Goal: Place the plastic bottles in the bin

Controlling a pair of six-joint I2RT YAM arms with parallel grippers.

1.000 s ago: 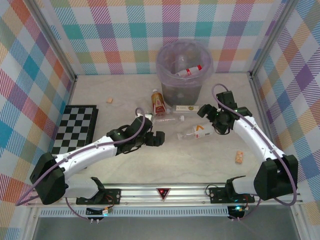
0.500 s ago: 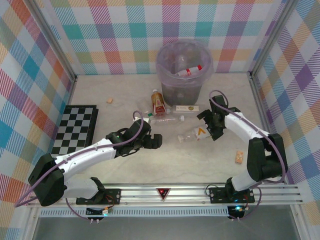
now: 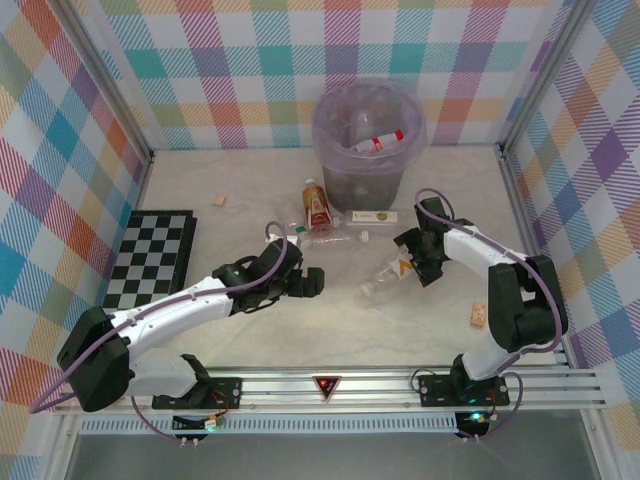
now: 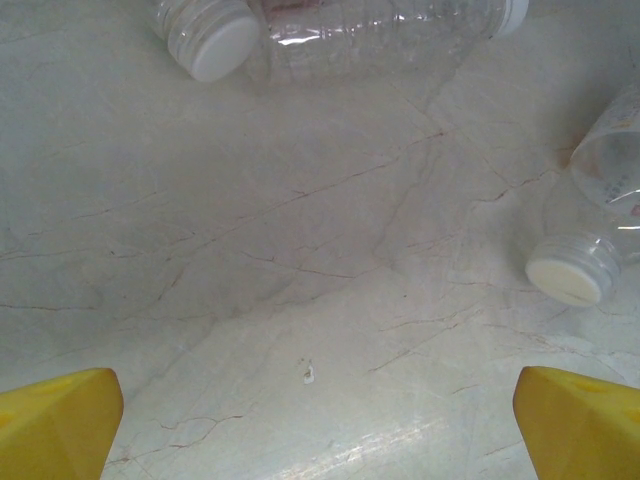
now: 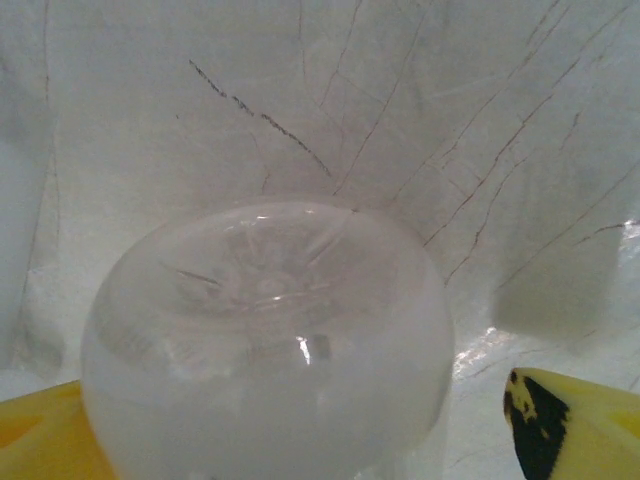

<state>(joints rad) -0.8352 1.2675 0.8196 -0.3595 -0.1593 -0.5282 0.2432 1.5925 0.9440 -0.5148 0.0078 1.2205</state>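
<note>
Bottle (image 3: 383, 280), clear with an orange-marked label, lies on the table (image 3: 250, 340) near the bin (image 3: 322, 120); the right wrist view shows its rounded base between the spread jaws of the right tool (image 5: 305, 430), one finger (image 5: 570, 430) clear of it. Since a second ago it has skewed; the left tool (image 4: 320, 420) gapes wide.
</note>
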